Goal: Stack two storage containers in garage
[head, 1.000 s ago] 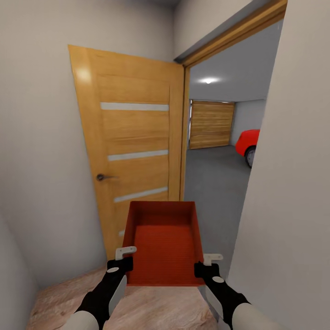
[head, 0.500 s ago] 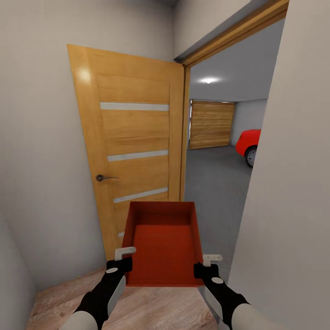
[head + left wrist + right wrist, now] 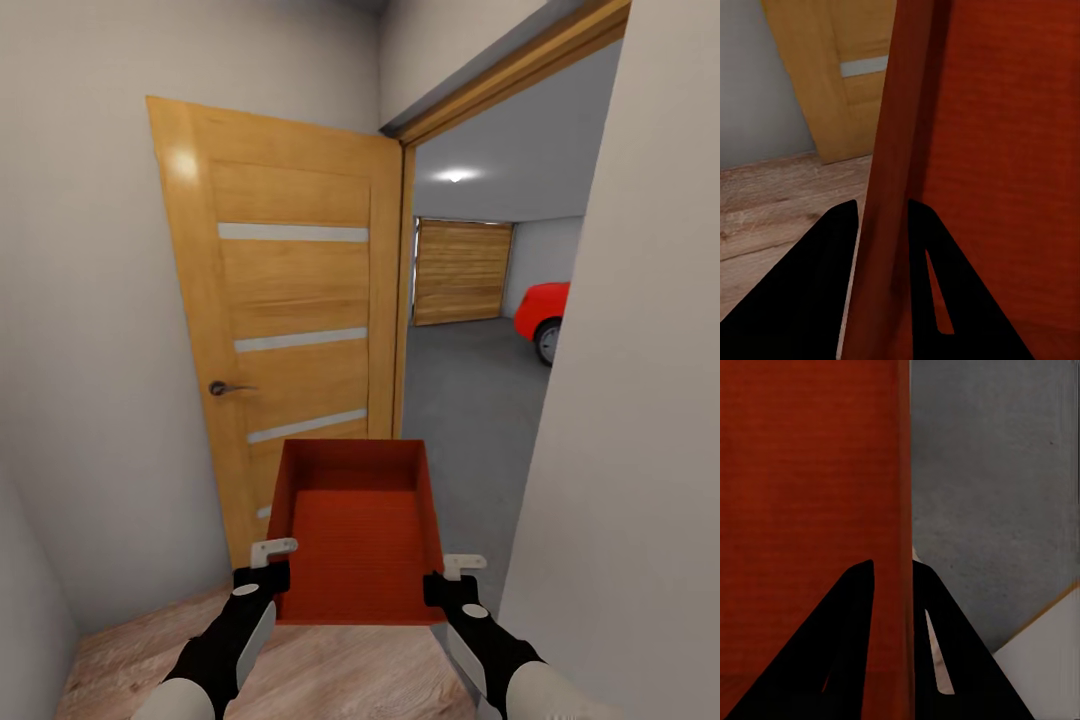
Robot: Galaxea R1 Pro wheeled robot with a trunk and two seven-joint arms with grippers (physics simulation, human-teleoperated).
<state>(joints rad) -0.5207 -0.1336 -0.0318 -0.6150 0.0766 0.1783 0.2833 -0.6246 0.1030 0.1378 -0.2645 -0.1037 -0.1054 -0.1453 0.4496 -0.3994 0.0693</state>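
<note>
1. Orange-red storage container (image 3: 358,530), lidless, carried level between both arms before the open wooden door (image 3: 285,320).
2. Left gripper (image 3: 881,225) clamps the container's left wall; right gripper (image 3: 894,581) clamps its right wall.
3. Beyond the doorway: the garage's dark grey floor (image 3: 470,390), slatted door (image 3: 460,270), red car (image 3: 542,312).

light wood plank floor (image 3: 330,670) underfoot by the open wooden door (image 3: 285,330), dark grey garage floor (image 3: 470,400) past the doorway, red car (image 3: 543,312) standing at its far right edge
</note>
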